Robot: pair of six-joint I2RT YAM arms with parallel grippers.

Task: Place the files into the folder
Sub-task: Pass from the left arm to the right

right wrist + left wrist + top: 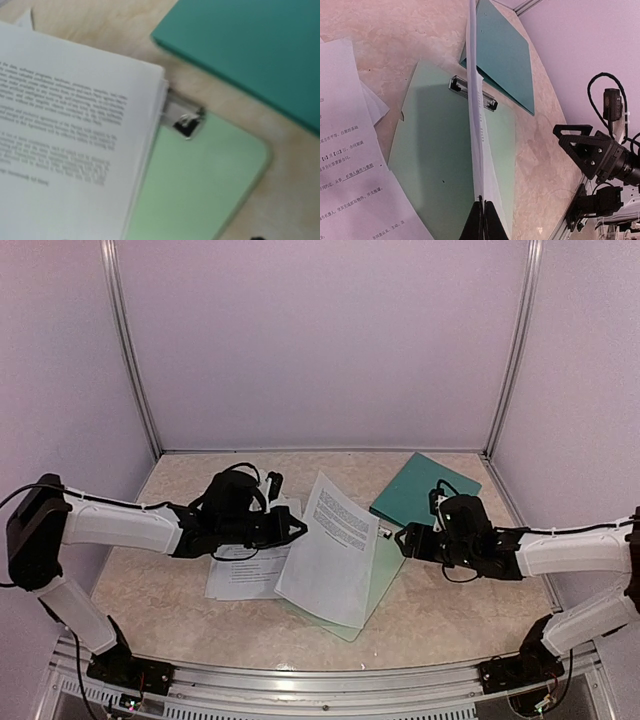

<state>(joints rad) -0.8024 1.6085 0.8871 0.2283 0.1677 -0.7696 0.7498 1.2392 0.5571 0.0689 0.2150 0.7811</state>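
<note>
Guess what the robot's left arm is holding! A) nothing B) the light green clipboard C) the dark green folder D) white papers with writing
D: the left arm's jaws pinch the edge of the white papers, held over the light green clipboard; the dark folder lies apart, untouched.

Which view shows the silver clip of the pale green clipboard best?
Left wrist: the clip is sharp and shows nearly its full length, crossed only by a held sheet. Right wrist shows one blurred end; top external, a tiny speck.
</note>
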